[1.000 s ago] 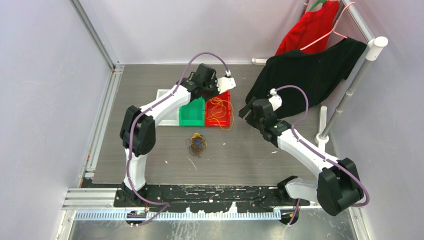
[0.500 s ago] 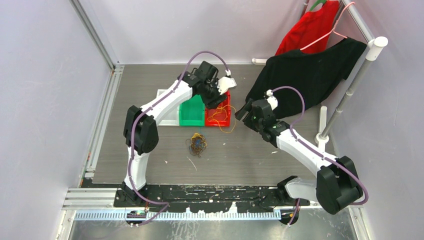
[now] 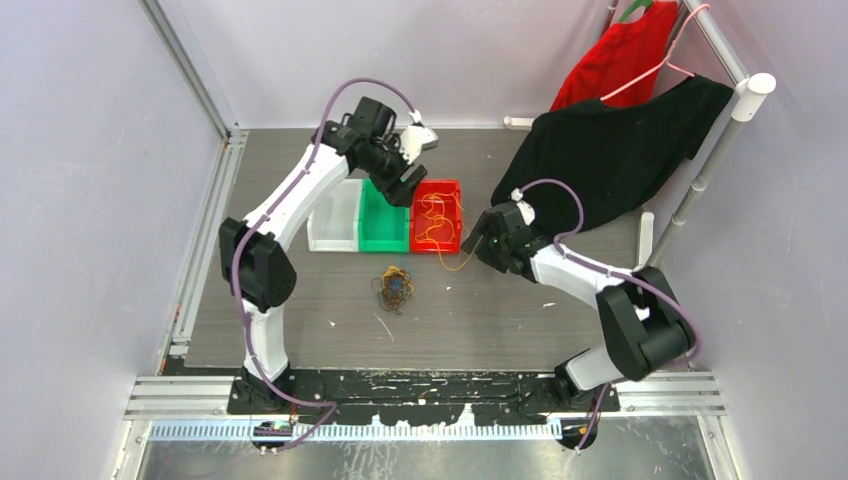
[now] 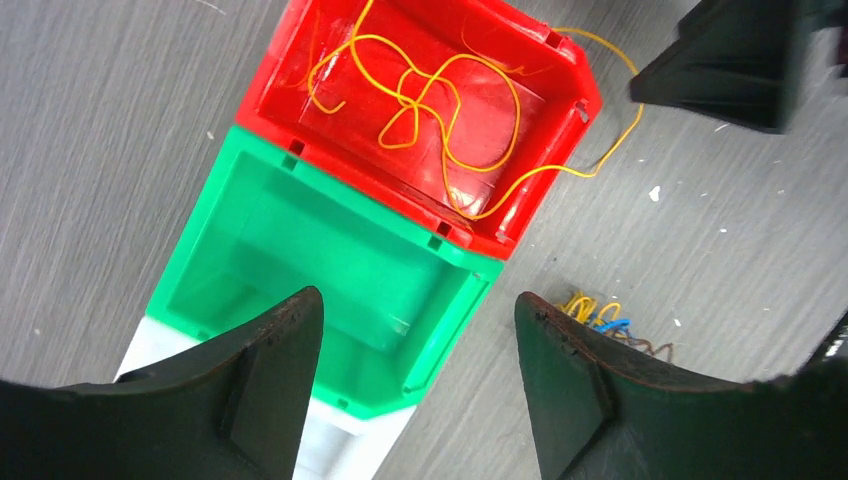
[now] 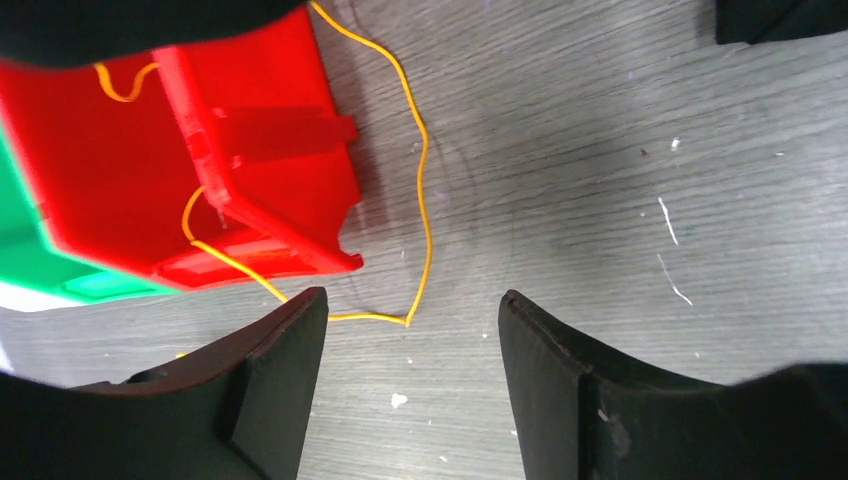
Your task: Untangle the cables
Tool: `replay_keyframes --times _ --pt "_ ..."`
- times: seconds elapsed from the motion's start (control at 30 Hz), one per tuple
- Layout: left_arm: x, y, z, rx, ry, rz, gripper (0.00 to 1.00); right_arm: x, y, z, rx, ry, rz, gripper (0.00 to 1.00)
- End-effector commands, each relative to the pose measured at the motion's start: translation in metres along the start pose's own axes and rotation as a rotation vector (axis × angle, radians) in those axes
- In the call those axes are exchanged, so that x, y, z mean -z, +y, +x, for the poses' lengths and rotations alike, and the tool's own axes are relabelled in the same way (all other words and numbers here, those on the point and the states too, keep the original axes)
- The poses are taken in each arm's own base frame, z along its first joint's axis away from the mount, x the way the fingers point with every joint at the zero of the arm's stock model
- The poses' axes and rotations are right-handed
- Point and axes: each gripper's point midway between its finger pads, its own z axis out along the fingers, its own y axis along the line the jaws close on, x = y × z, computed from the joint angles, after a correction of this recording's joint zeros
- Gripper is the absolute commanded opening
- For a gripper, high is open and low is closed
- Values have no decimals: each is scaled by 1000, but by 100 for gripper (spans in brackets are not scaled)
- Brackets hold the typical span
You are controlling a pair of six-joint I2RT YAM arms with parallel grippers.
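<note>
Left jaws wide, empty, above green bin (image 4: pixel 330 260); right jaws wide, empty, low over counter (image 3: pixel 500 310) at tail of orange cable (image 4: pixel 440 100). Cable lies in red bin (image 5: pixel 120 170), tail spilling out; mixed tangle (image 3: pixel 394 287) on counter before the bins.

Bin row (image 3: pixel 384 246) close behind cable tangle (image 3: pixel 394 288)

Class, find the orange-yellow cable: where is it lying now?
In the top view, the orange-yellow cable lies looped in the red bin, right of the green bin; one end trails over its near rim onto the table.
</note>
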Motion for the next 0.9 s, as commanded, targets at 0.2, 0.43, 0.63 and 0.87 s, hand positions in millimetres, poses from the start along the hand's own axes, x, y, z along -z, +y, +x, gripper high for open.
replay_keyframes --times 0.2,0.43,0.63,0.87 --pt "105 -20 -12 79 -221 -26 70 -33 17 4 28 72 -20 55" --pt "137 -31 -2 90 -277 -57 70 -36 9 4 22 58 15 37" --pt "155 -38 12 111 -280 -74 70 -30 7 0 16 35 26 6" --pt "176 -33 26 161 -296 -102 69 4 30 -27 6 -69 -60 1"
